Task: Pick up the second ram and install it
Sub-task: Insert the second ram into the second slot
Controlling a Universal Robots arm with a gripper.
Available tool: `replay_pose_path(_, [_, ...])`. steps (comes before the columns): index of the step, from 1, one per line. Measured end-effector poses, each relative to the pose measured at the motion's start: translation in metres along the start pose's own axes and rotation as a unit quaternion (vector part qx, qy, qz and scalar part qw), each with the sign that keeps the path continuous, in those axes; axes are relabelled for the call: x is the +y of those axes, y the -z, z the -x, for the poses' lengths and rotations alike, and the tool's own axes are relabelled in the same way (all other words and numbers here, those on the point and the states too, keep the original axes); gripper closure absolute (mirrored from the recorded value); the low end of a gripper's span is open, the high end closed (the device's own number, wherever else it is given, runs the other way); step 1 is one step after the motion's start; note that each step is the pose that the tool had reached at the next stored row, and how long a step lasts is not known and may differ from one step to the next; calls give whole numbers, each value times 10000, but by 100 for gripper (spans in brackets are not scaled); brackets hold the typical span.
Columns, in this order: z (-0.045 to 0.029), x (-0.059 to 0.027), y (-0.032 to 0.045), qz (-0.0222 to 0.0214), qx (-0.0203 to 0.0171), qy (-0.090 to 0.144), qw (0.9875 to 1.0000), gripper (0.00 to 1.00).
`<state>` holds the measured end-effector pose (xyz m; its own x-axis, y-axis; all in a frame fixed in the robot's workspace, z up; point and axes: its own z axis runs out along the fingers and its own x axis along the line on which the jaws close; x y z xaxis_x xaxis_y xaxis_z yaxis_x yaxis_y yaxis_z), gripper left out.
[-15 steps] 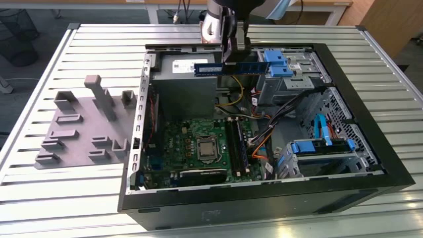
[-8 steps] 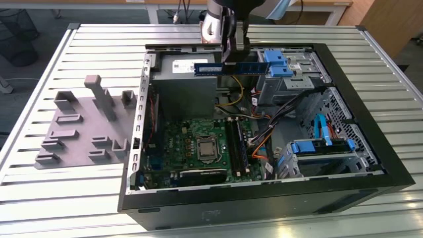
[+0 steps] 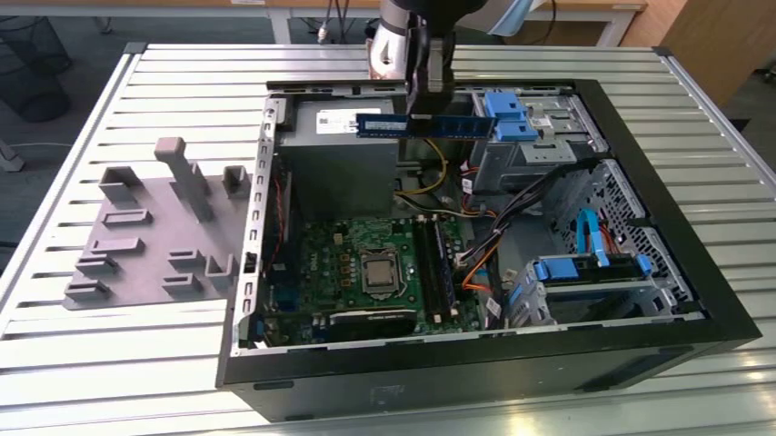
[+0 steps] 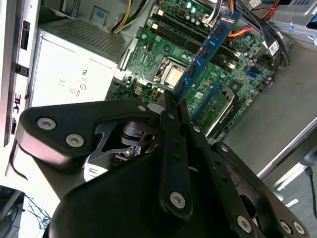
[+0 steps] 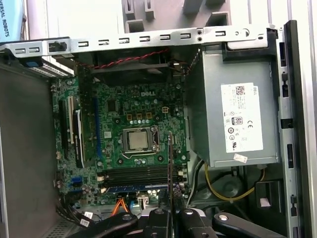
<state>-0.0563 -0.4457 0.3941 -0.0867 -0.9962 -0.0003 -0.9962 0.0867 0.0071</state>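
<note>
Slatted metal table (image 3: 145, 363) runs under everything, and nearest me the open computer case (image 3: 485, 372) lies on its side, black wall to the front. Just inside, the green motherboard (image 3: 363, 263) lies flat, its black memory slots (image 3: 431, 263) running front to back in the exterior view. One slot seems to carry a stick already, though I would not swear to it from here. On the exterior view's left, beside the case, sits the grey holder tray (image 3: 145, 227).

Farther back, over the grey power supply (image 3: 340, 136) and the blue drive bay (image 3: 503, 113), the gripper (image 3: 424, 113) hangs from above. Its fingers are pressed onto the second ram (image 3: 461, 125), pinching it near the middle of its length. The stick is in the air, well clear of the board, touching nothing but the fingers.

Its long axis runs side to side in the exterior view, so it lies crosswise to the slots. The slots themselves sit lower and nearer the front than the fingers.

In the first wrist view the second ram (image 5: 171, 158) is a thin edge-on line crossing the slot rows squarely, chips hidden. In the second wrist view its flat blue face, with the row of dark chips, slants away from the fingers (image 4: 168, 129) over the board
</note>
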Motion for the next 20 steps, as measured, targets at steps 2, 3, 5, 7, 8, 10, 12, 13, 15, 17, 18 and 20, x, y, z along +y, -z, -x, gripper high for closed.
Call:
replay_pose_path(2, [0, 0, 0, 0, 0, -56, 10000, 86])
replay_pose_path(3, [0, 0, 0, 0, 0, -83, 10000, 86])
replay_pose_path(5, [0, 0, -1, 0, -1, -138, 9999, 86])
replay_pose_path(7, [0, 0, -1, 0, -1, -195, 9998, 86])
replay_pose_path(8, [0, 0, -1, 0, -1, -222, 9998, 86])
replay_pose_path(10, [0, 0, -1, 0, -1, -276, 9996, 86])
replay_pose_path(12, [0, 0, -1, 0, -1, -330, 9995, 86])
replay_pose_path(13, [0, 0, -1, 0, -1, -358, 9994, 86])
replay_pose_path(15, [0, 0, -2, 0, -1, -416, 9991, 86])
replay_pose_path(17, [0, 0, -2, 0, -2, -473, 9989, 86])
replay_pose_path(18, [0, 0, -2, 0, -2, -500, 9987, 86])
replay_pose_path(20, [0, 0, -2, 0, -2, -556, 9985, 86])
